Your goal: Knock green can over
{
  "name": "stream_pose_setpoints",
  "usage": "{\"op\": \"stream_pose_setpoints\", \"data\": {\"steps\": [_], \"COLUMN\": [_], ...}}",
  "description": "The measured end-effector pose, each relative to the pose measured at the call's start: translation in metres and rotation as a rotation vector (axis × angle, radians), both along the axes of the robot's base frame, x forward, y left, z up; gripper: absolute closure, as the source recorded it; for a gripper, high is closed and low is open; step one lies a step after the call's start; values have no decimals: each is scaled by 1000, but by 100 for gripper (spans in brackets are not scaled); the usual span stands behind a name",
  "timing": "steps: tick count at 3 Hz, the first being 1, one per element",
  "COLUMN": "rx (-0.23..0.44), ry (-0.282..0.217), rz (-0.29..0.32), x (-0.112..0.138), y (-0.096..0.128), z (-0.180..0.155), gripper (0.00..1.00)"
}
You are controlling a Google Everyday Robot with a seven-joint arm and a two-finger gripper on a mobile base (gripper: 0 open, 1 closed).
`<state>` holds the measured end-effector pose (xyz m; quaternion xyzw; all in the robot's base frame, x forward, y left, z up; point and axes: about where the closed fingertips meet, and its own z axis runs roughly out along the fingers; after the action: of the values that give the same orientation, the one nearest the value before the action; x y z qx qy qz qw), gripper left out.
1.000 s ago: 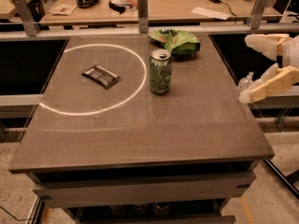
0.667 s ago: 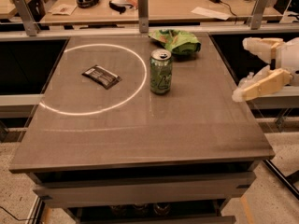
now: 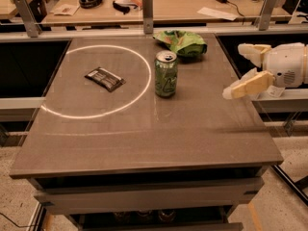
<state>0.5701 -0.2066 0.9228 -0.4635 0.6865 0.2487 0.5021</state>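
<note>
The green can (image 3: 165,74) stands upright near the middle of the grey table (image 3: 144,134), silver top and pull tab up, on the right edge of a white light ring. My gripper (image 3: 237,71) comes in from the right edge of the view, over the table's right side, well to the right of the can and apart from it. Its two cream fingers (image 3: 248,85) are spread wide and hold nothing.
A wrinkly green-and-white snack bag (image 3: 182,41) lies behind the can at the table's far edge. A dark flat packet (image 3: 105,78) lies inside the light ring (image 3: 72,112) at the left. A cluttered wooden bench (image 3: 159,4) stands behind the table.
My gripper has moved left, further in over the table's right side, toward the can. The can, bag and packet have not moved.
</note>
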Motion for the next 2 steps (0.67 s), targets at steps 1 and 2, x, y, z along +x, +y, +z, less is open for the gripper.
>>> {"op": "stream_pose_setpoints", "data": {"steps": [1,2], "rx": [-2,5], "ry": [21,49], "rz": [39,119], "x": [20,33], "y": [10,33], "z": [-18,-37], "gripper": [0,0]}}
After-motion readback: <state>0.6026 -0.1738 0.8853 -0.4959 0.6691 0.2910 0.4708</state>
